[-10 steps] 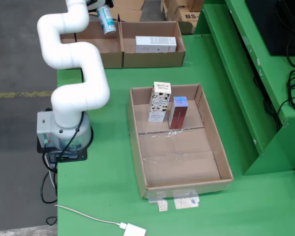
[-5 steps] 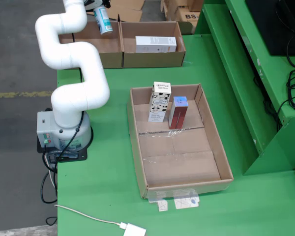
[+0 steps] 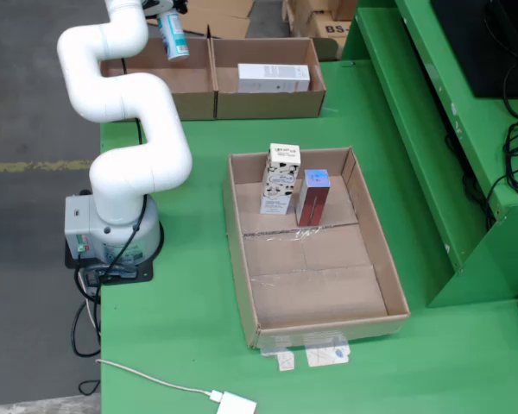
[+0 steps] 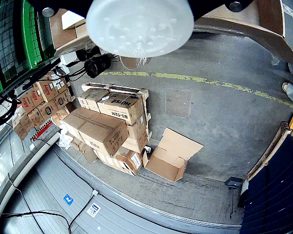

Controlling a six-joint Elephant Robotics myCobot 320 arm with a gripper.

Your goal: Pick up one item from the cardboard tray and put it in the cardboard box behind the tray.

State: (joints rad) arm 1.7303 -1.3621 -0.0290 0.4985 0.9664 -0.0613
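Observation:
My gripper (image 3: 167, 9) is at the top left of the fixed view, mostly cut off by the frame edge. It is shut on a blue and white bottle (image 3: 173, 36), which hangs tilted over the left cardboard box (image 3: 190, 86). The gripper camera looks past the bottle's round white end (image 4: 139, 24) to a warehouse floor. The right box (image 3: 276, 102) holds a white carton (image 3: 274, 78) lying flat. The cardboard tray (image 3: 315, 285) holds a black and white patterned carton (image 3: 280, 178) and a red box with a blue top (image 3: 312, 197), both upright at its far end.
The arm's base (image 3: 112, 233) stands at the table's left edge. A white cable and adapter (image 3: 233, 403) lie at the front, with paper labels (image 3: 315, 355) before the tray. A green shelf frame (image 3: 432, 129) runs along the right.
The gripper has carried the bottle a little to the left, from near the wall between the two boxes to above the left box.

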